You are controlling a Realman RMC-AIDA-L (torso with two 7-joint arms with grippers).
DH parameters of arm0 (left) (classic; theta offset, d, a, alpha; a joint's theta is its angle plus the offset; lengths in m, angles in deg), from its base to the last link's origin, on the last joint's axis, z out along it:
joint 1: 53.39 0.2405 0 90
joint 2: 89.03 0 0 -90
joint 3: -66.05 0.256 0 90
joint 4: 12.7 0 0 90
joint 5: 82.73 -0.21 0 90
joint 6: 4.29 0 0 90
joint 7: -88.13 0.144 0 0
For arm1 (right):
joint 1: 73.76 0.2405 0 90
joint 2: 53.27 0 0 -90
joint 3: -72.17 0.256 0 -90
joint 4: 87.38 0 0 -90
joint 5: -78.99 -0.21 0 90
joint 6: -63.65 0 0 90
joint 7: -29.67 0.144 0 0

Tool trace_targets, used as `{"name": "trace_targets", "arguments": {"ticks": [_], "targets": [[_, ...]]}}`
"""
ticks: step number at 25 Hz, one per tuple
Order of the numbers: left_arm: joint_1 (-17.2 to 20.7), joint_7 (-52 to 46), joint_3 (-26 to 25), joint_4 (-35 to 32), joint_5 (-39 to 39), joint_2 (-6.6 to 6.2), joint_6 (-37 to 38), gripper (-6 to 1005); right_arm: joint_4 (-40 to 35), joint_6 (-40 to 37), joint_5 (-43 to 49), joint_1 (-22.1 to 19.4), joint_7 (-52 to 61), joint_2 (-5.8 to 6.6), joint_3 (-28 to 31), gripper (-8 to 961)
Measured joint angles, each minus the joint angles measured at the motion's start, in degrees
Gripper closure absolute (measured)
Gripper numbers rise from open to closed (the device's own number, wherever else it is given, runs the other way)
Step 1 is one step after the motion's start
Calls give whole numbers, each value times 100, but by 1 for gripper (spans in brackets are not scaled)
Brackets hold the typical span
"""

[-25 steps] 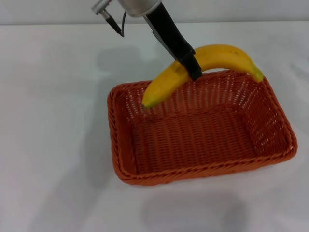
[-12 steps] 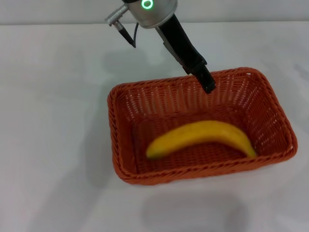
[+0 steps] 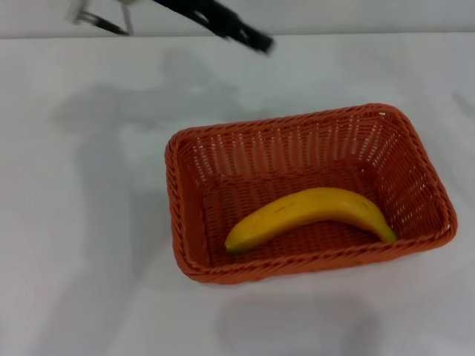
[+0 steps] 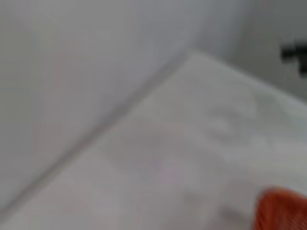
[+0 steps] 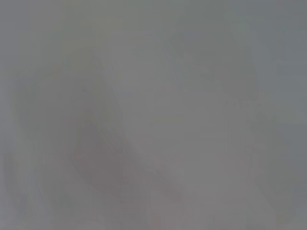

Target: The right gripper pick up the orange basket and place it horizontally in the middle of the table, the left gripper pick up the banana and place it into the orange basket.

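Orange basket (image 3: 308, 194) sat flat on white table (image 3: 82, 245), long side running left-right, open top up. Woven sides, braided rim. Banana (image 3: 308, 213) lay inside on basket floor, yellow, curved, arch toward far wall, greenish tip near right wall.

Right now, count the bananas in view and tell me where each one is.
1. The banana lies on the floor of the basket, toward its near side, on the table. No others show, and none seems hidden.
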Motion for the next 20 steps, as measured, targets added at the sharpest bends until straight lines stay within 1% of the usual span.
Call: {"name": "trace_targets", "arguments": {"ticks": [2,4,7,9,12,13,14,18,19,20], "targets": [[468,506,-1,388,913,0,98,105,70,135,-257,-32,-396,-115,-9,260],[902,927,1,641,1701,-3,223,105,167,241,-555,-72,-847,-224,-30,260],[1712,1486,5,1041,3021,-7,583,105,312,281,-1034,-121,-1449,-380,-44,260],[2200,1724,6,1260,3790,-2,810,105,469,261,-1350,-139,-1803,-441,-50,260],[2961,2093,8,1419,4948,22,1137,105,838,190,-1784,-142,-2289,-454,-43,260],[3315,2295,6,1405,5450,26,1246,105,985,187,-1943,-148,-2454,-454,-31,259],[3596,2440,3,1362,5746,31,1300,105,1117,187,-2118,-167,-2627,-455,-16,259],[4707,3018,-1,939,6964,37,1334,105,1590,63,-2723,-285,-3416,-462,-27,259],[4871,3117,0,840,7106,39,1334,105,1740,-23,-2882,-327,-3672,-468,-31,259],[5130,3318,-1,630,7362,38,1321,105,1890,-130,-3065,-375,-3925,-472,-23,259]]}}
